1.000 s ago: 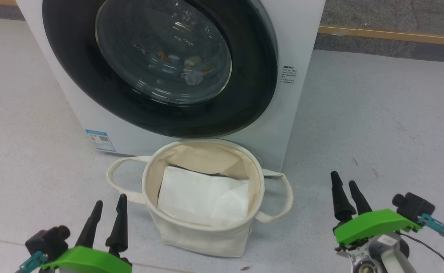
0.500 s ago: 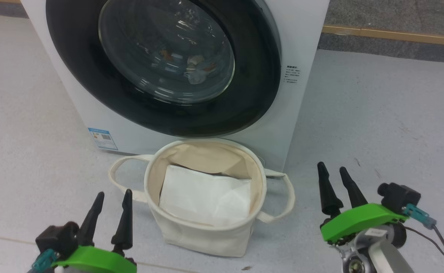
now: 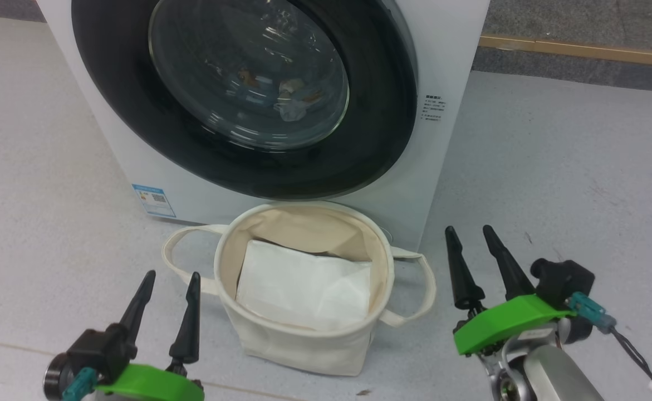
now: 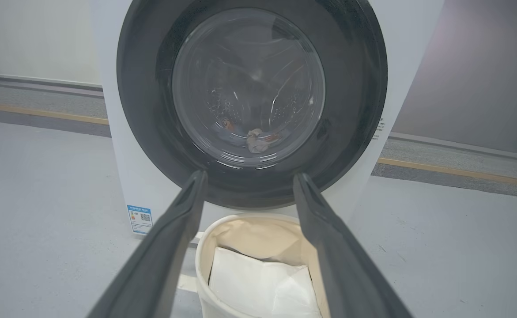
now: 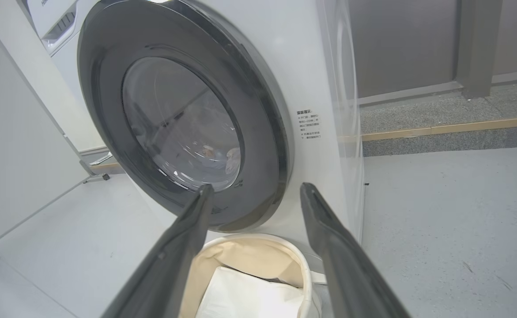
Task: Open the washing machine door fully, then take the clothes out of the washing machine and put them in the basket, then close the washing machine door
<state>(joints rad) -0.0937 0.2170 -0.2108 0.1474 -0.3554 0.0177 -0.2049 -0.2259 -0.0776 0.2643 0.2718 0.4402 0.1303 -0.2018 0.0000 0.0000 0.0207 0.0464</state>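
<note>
The white washing machine [image 3: 448, 67] stands ahead with its round black-rimmed door [image 3: 136, 128] closed flat against the front. Through the glass, light blue and white clothes [image 3: 289, 100] lie at the drum's bottom, also visible as clothes [image 4: 254, 139] in the left wrist view. The cream basket [image 3: 298, 348] sits on the floor right below the door, a white folded sheet [image 3: 303, 287] inside. My left gripper [image 3: 171, 281] is open, low left of the basket. My right gripper [image 3: 467, 236] is open, right of the basket. Neither holds anything.
Grey floor [image 3: 570, 167] spreads on both sides of the machine. A wooden strip [image 3: 582, 50] runs along the wall base at the right. A white panel on small feet [image 5: 15, 145] stands to the machine's left in the right wrist view.
The right gripper has moved forward toward the machine and leftward; the left one has barely moved. The head view has shifted slightly. Both stay open.
</note>
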